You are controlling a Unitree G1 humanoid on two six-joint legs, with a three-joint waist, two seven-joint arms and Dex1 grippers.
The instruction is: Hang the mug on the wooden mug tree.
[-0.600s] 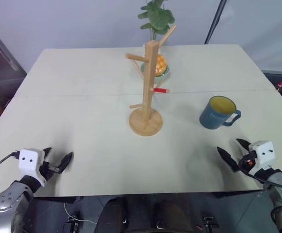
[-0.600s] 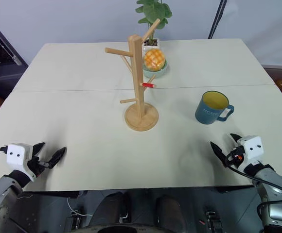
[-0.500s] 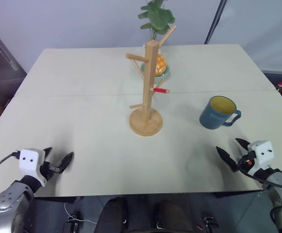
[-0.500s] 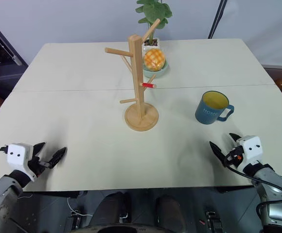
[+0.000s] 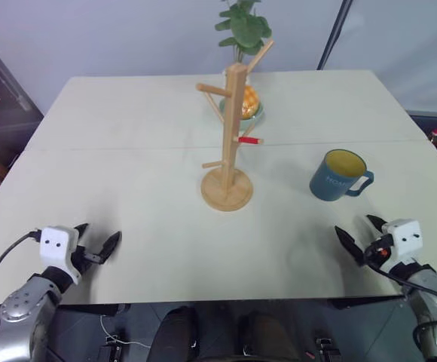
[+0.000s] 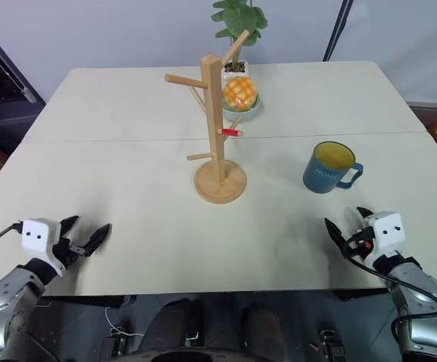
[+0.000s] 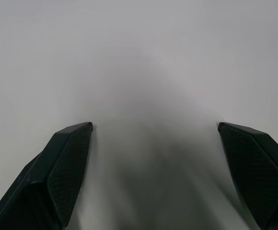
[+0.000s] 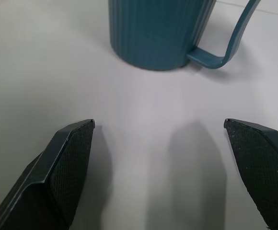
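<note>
My right gripper (image 5: 362,237) has its black fingers wide apart; the dark teal-blue ceramic mug (image 5: 337,176) stands upright ahead of it, untouched; the light wooden mug tree (image 5: 228,136) stands further left; my left gripper (image 5: 98,243) is spread too.

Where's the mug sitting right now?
The mug stands upright on the table, right of the wooden mug tree and just ahead of the open right gripper, untouched.

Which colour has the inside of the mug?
The inside of the mug is yellow, and its outside is dark teal-blue. The right eye view shows it best.
</note>
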